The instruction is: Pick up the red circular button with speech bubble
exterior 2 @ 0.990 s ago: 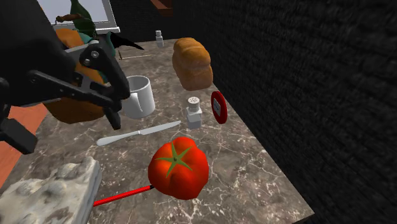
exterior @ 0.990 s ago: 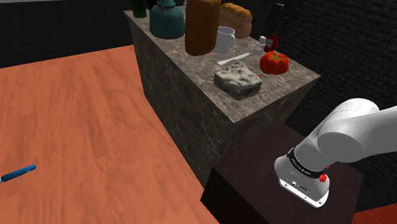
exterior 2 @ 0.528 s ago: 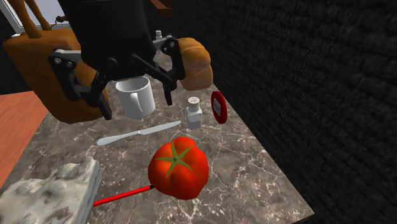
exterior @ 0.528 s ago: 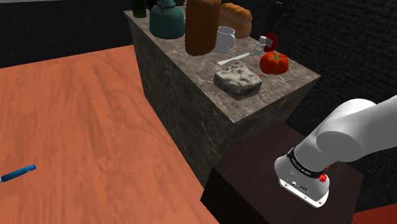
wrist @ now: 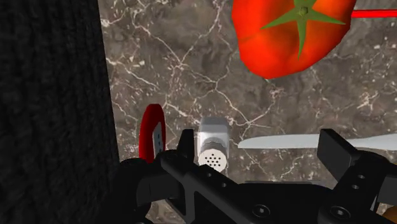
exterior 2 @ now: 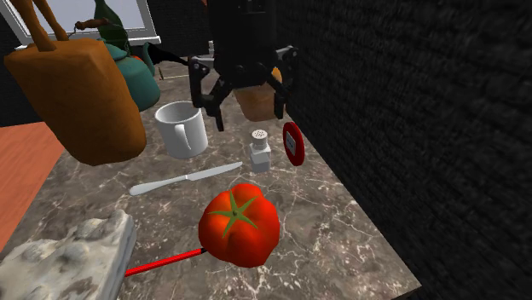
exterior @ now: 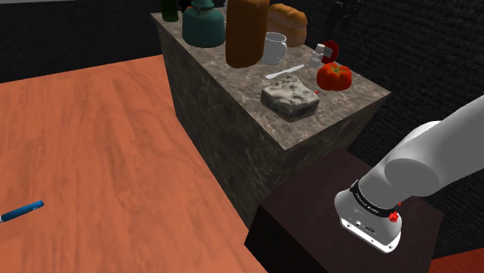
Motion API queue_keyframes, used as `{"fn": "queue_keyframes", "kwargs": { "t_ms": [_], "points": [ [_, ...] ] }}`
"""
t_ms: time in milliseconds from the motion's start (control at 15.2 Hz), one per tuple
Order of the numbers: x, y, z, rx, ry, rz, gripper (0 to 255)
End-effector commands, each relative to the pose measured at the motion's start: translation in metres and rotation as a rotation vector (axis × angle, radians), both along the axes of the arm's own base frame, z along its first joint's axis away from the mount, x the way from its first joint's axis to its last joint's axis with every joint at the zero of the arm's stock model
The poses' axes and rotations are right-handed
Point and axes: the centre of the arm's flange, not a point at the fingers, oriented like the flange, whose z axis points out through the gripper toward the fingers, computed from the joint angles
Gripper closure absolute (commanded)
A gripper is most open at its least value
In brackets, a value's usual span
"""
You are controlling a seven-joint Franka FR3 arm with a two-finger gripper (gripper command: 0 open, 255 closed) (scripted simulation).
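Shoulder view: the white arm (exterior: 423, 163) rises from its dark stand (exterior: 333, 225) at the lower right and leaves the picture at the right edge. The stone bench (exterior: 233, 132) stands on a reddish wooden floor (exterior: 101, 139), where a blue pen (exterior: 22, 210) lies well apart from it. On the bench are a teal kettle (exterior: 203, 23), a tall brown object (exterior: 247, 31), a bread loaf (exterior: 288, 22), a white mug (exterior: 273, 48), a knife (exterior: 285, 72), a tomato (exterior: 333, 76) and a grey lumpy block (exterior: 290, 98). The red button (exterior: 330, 50) is just beside a small shaker (exterior: 317, 54), behind the tomato.

Second exterior view: the black end effector (exterior 2: 248, 118) hangs above the bench, over the shaker (exterior 2: 259, 149) and in front of the bread loaf (exterior 2: 256, 104). Its two fingers (exterior 2: 211, 109) stand wide apart and hold nothing. The button (exterior 2: 293, 142) stands upright on its edge, between the shaker and the black wall (exterior 2: 409, 128), lower than the fingertips and apart from them. The mug (exterior 2: 182, 128) is to the view's left of the shaker. The knife (exterior 2: 186, 178) lies in front of the mug. The tomato (exterior 2: 239, 223) is nearer to the camera, with a thin red stick (exterior 2: 164, 262) beside it.

Wrist view: the end effector (wrist: 259, 141) is open. The shaker (wrist: 212, 143) sits between the fingers, close to one finger (wrist: 186, 141); I cannot tell if they touch. The button (wrist: 153, 132) is outside that finger, on the side of the black wall, and shows a pale mark on its face. The knife (wrist: 299, 141) points from the other finger toward the shaker, and the tomato (wrist: 292, 32) lies farther ahead.
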Motion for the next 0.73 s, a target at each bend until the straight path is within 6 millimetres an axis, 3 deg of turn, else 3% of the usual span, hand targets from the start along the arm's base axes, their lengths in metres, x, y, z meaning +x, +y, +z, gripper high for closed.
{"fn": "queue_keyframes", "kwargs": {
  "t_ms": [0, 528, 660],
  "points": [
    [0.012, -0.023, -0.004, 0.003, 0.008, -0.004, 0],
    [0.053, -0.12, -0.024, 0.019, 0.037, -0.022, 0],
    [0.053, -0.12, -0.035, 0.019, 0.037, -0.022, 0]
  ]
}}
